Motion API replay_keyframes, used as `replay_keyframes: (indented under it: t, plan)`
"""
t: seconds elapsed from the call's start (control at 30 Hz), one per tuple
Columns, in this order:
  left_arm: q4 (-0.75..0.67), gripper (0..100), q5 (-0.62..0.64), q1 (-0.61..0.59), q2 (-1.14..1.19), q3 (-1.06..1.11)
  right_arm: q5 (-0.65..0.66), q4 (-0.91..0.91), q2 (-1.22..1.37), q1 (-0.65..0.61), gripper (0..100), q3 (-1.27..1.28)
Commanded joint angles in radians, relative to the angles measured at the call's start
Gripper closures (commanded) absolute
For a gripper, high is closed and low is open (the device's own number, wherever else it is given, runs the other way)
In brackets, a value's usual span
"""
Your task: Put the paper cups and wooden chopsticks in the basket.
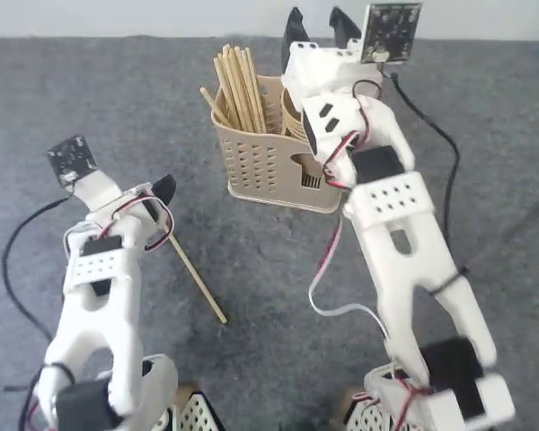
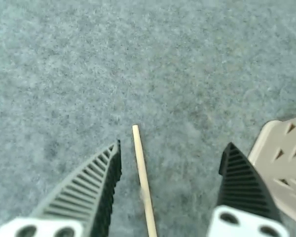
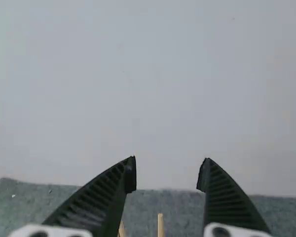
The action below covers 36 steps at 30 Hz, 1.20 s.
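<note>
one loose chopstick (image 1: pixel 196 278): lies flat on the grey worktop (image 1: pixel 90 90), outside the basket, slanting from beneath the left arm's head toward the near edge.
same chopstick, left wrist view (image 2: pixel 143 182): its blunt end lies in the gap between the two fingers, closer to one finger than to the other.
bundled chopsticks (image 1: pixel 238 85): many stand upright in the basket, in the compartment on the left arm's side, tops well above the rim and fanned a little.
paper cups (image 1: pixel 292 115): stacked in the basket's other compartment; only brown curved rims show, partly hidden by the right arm.
basket (image 1: pixel 269 162): beige, perforated walls, upright on the worktop, toward the far side and between the two arms; a corner of it (image 2: pixel 286 163) appears just beside one left finger.
left fingers (image 2: pixel 93 187): spread wide apart, low over the worktop, one on each side of the loose chopstick, gripping nothing; whether a tip touches the worktop cannot be told.
right fingers (image 3: pixel 103 197): spread apart, gripping nothing, raised above the far side of the basket and pointing at the pale wall (image 3: pixel 148 74).
chopstick tips, right wrist view (image 3: pixel 160 224): two show below the gap between the right fingers.
black cable (image 1: pixel 436 135): runs across the worktop beside the right arm.
</note>
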Motion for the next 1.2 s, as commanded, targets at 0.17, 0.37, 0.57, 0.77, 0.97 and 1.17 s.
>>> replay_keyframes:
  t: [0.17,0.37,0.57,0.77,0.97,1.17]
  plan:
    - [-0.091,69,-0.009,0.035,-0.155,0.079,-0.121,0.406,-0.403,0.016,78.6,0.199]
    - [-0.089,69,-0.006,0.035,-0.147,0.079,-0.155,0.493,-0.664,0.019,78.6,0.499]
    - [0.02,69,-0.005,0.031,0.06,-0.088,-0.15,0.493,-0.9,0.018,78.6,0.821]
    - [0.112,69,-0.005,0.009,0.265,-0.271,-0.104,0.487,-1.064,0.022,78.6,1.126]
    - [0.109,69,-0.005,0.009,0.292,-0.285,-0.066,0.489,-1.211,0.019,78.6,1.326]
    - [0.114,69,-0.003,0.006,0.351,-0.329,-0.041,0.495,-1.362,0.019,78.6,1.399]
